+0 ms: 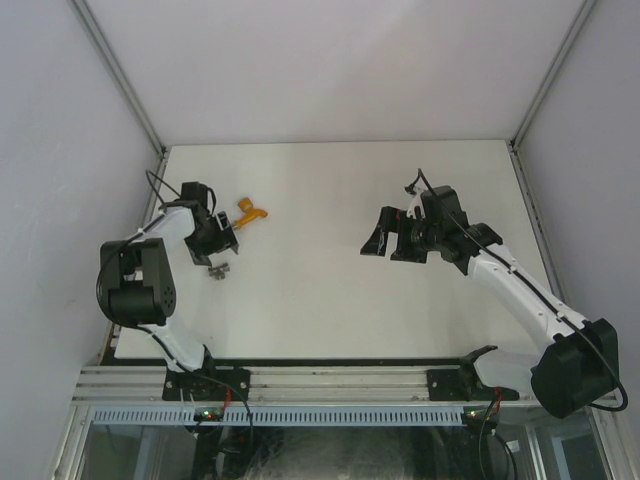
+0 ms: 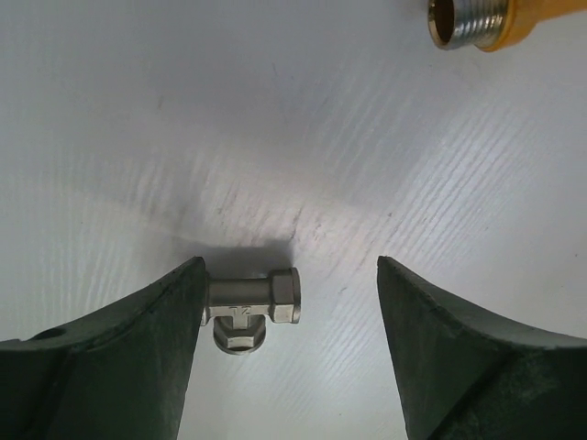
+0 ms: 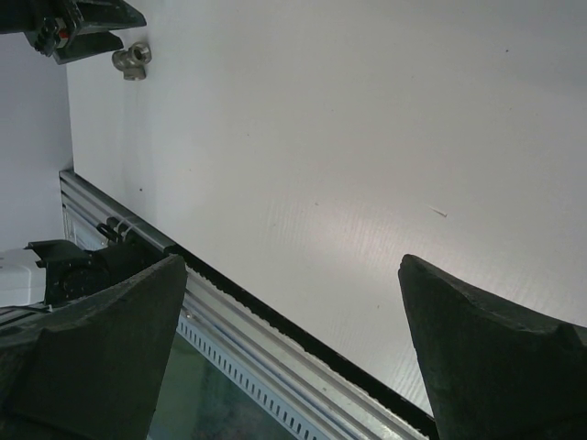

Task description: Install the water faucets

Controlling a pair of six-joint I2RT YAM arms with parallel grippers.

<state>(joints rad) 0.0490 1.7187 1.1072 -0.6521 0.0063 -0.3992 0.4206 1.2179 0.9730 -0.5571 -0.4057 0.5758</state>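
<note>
grey fitting (image 2: 249,307) sits just beyond the spread left claw (image 2: 289,275)

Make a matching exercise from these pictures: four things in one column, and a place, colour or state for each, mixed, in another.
1 tap body
2 tee fitting
3 left gripper
4 right gripper

A grey metal, beside an open gripper
B open, nothing inside it
C open close to a small part
D orange, lying free

Pairs: 1-D, 2-A, 3-C, 4-B

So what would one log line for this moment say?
left gripper: open, close to grey fitting on table | orange tap: lying apart, untouched | right gripper: open, empty
</note>
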